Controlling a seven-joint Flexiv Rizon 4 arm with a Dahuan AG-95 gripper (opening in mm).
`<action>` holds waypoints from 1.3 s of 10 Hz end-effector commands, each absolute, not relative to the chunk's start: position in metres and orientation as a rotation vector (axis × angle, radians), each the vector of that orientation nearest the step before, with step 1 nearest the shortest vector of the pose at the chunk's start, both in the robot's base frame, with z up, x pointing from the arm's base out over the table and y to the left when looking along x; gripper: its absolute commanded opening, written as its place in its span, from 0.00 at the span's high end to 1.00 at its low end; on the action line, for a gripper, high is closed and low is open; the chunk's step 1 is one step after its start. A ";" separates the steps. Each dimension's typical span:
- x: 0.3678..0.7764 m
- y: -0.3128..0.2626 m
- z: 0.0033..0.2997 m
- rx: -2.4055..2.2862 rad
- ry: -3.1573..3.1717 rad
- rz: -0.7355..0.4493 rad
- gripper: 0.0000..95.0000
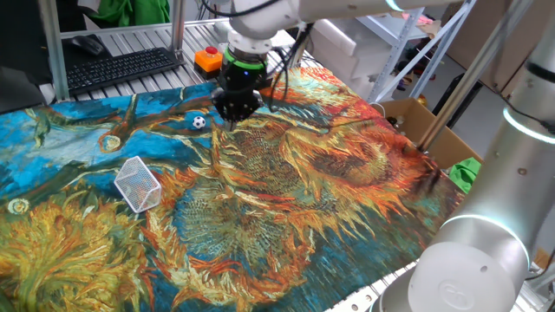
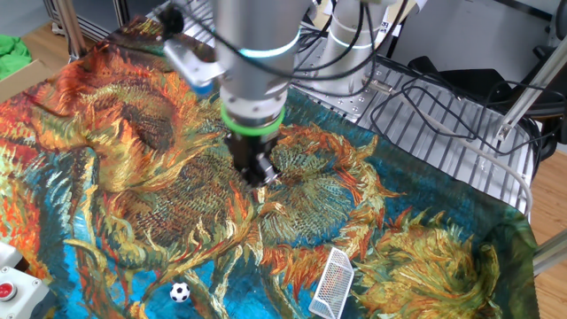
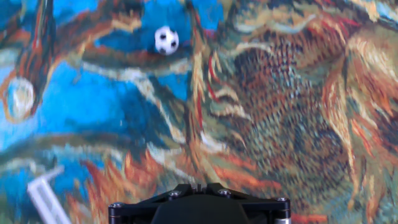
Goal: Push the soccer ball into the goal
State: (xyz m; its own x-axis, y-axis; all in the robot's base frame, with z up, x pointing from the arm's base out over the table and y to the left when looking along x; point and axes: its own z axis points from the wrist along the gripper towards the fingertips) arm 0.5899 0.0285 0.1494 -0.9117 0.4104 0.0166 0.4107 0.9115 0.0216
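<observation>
The soccer ball (image 1: 199,122) is a tiny white ball with black patches on a blue part of the painted cloth. It also shows in the other fixed view (image 2: 180,291) and the hand view (image 3: 166,40). The goal (image 1: 139,184) is a small white wire-mesh cage lying tilted on the cloth, some way from the ball toward the table's front. It shows in the other fixed view (image 2: 333,282) and at the hand view's lower left (image 3: 46,199). My gripper (image 1: 235,113) points down well above the cloth, right of the ball, shut and empty (image 2: 259,177) (image 3: 199,186).
A sunflower-patterned cloth (image 1: 329,199) covers the table. An orange button box (image 1: 208,59) and a keyboard (image 1: 121,68) sit at the back. A cardboard box (image 1: 425,121) stands off the right edge. A red button (image 2: 4,288) and cables (image 2: 443,97) lie beside the cloth.
</observation>
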 end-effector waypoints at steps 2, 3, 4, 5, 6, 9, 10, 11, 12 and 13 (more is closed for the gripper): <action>0.619 0.018 0.139 -0.705 -3.050 -0.040 1.00; 0.628 0.014 0.136 -0.724 -3.046 -0.040 1.00; 0.636 0.010 0.133 -0.725 -3.047 -0.042 1.00; 0.643 0.006 0.131 -0.735 -3.049 -0.043 1.00; 0.650 0.002 0.131 -0.746 -3.046 -0.049 1.00; 0.652 -0.006 0.124 -0.753 -3.043 -0.060 1.00; 0.652 -0.007 0.124 -0.760 -3.039 -0.062 1.00; 0.652 -0.007 0.123 -0.766 -3.036 -0.062 1.00; 0.652 -0.007 0.123 -0.775 -3.034 -0.062 1.00; 0.652 -0.007 0.124 -0.787 -3.032 -0.057 1.00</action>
State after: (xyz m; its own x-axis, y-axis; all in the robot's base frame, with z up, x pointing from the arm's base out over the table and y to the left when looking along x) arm 0.6521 -0.0064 0.1233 -0.8723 0.4888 0.0169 0.4891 0.8717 0.0316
